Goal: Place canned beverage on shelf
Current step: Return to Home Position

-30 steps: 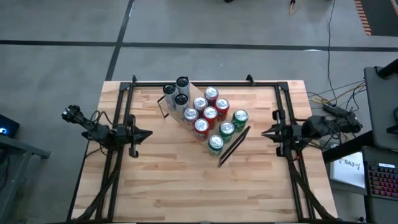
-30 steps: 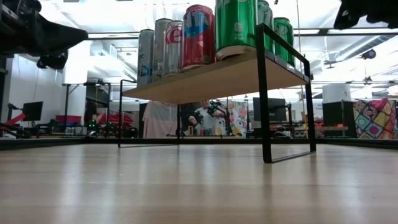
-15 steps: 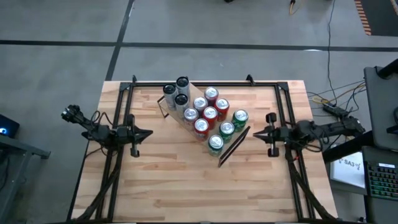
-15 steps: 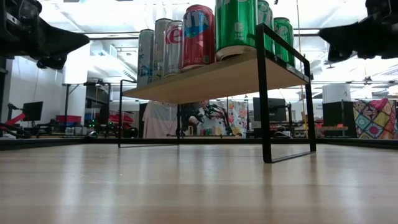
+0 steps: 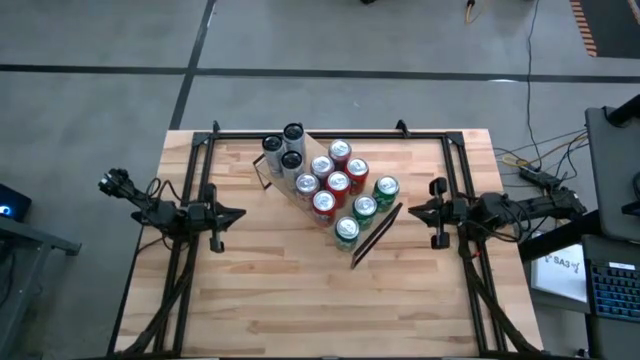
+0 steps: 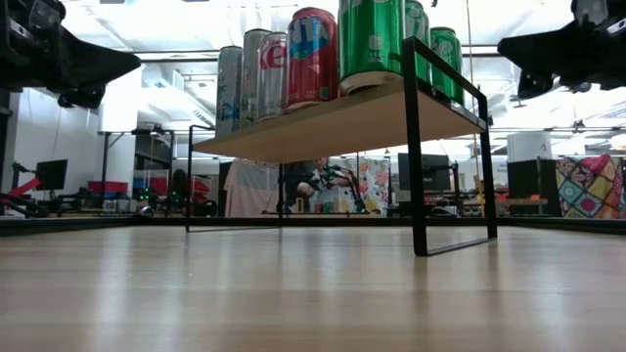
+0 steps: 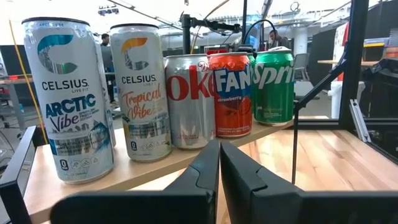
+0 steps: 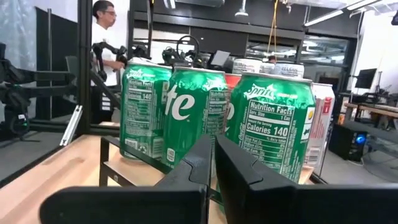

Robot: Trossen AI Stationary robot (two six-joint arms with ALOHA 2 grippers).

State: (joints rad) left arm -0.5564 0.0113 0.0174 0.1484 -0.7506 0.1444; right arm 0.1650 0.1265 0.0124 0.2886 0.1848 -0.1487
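Crowding the shelf (image 6: 323,127), soda cans (image 5: 338,183), left tool (image 5: 238,213) and right tool (image 5: 415,211) closed, empty

The table (image 5: 300,290) was viewed from straight above. The low view was taken level across the tabletop, from below the shelf (image 6: 333,122). The cans (image 7: 186,99), shared by all views, were faced closely from opposite ends by the wrist cameras.

shelf (image 7: 149,167), left wrist view | tall white can (image 7: 68,99): "CELSIUS ARCTIC Vibe" | tall pale can (image 7: 144,93): "CELSIUS Tropical Vibe" | silver can (image 7: 189,99): "oke" | red can (image 7: 231,93): "FAN", "strawberry" | green can (image 7: 273,86): "Sprit" | right wrist view | nearest green can (image 8: 277,130): "Sprite", "Nutrition Facts", "Calories 140" | middle green can (image 8: 189,112): "te" | farthest green can (image 8: 144,112): "140"
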